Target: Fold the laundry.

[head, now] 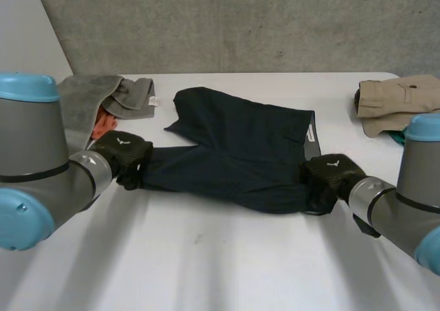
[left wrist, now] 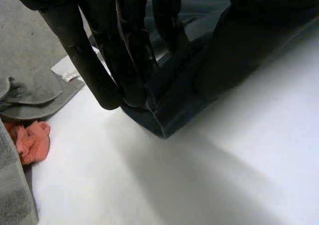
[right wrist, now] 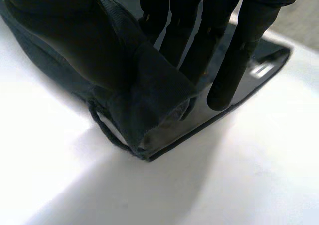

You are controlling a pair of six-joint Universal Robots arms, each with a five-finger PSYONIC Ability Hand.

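- Shorts (head: 240, 153), dark navy, lie spread across the middle of the white table (head: 206, 256). One leg stretches towards the left arm and the waistband lies towards the right arm.
- Behind the table's far edge stands a grey concrete wall (head: 240, 22).
- At the far left, a heap of grey towels (head: 103, 94) with an orange cloth (head: 104, 125) at its near side sits just behind the left hand (head: 124, 156).
- That hand pinches the hem of the leg, with a raised fold of cloth caught between its straight fingers (left wrist: 94, 70) and thumb.
- The right hand (head: 330, 177) grips the near corner of the waistband, the cloth bunched between thumb and fingers (right wrist: 234, 60). A drawstring (right wrist: 102, 128) loops out onto the table beside it.
- A folded beige garment (head: 395, 101) lies by the far right edge, well apart from the shorts.
- Open white surface runs from the shorts to the near edge, between both arms.
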